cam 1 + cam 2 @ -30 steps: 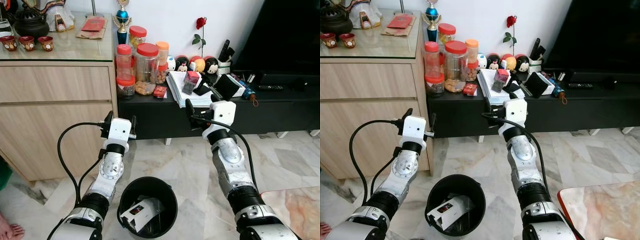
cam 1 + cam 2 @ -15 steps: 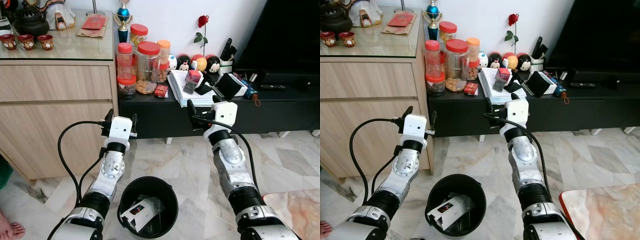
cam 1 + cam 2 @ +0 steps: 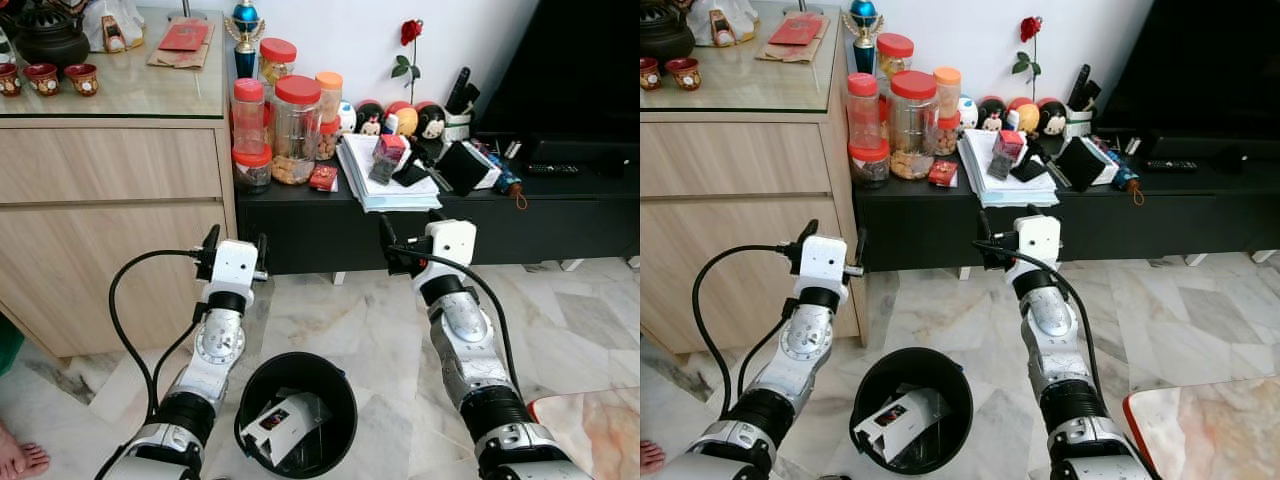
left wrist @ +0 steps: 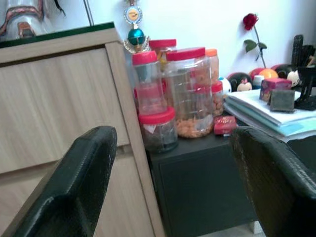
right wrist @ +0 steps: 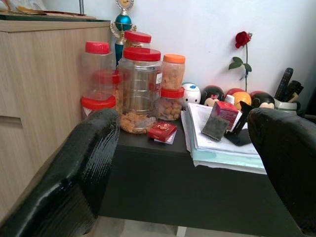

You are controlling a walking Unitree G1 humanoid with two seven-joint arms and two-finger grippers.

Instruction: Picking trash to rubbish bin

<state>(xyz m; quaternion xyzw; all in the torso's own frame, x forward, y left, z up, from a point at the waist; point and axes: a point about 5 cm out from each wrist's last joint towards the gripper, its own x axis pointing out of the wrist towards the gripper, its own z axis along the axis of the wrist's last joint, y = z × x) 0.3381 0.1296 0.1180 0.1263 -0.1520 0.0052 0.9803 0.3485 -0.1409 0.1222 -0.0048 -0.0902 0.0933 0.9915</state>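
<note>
A black rubbish bin [image 3: 246,398] stands on the marble floor between my two arms. A white and black carton [image 3: 283,418] lies inside it. My left gripper [image 3: 236,243] is held up above the bin's left side, open and holding nothing. My right gripper [image 3: 408,235] is raised to the right of the bin, also open and holding nothing. Both point at the black console [image 3: 300,215]. In the wrist views the left fingers [image 4: 74,187] and right fingers [image 5: 84,168] stand wide apart. A small red packet [image 5: 162,131] lies on the console by the jars.
Several red-lidded jars [image 3: 295,130] and a stack of papers [image 3: 375,185] crowd the console. A wooden cabinet [image 3: 110,220] stands to the left. A marble table corner [image 3: 600,425] is at the lower right. A person's foot [image 3: 15,462] is at the lower left.
The whole view has shifted slightly, so the camera moved. My right gripper has sunk a little towards the floor. Both grippers stay open and the carton stays in the bin.
</note>
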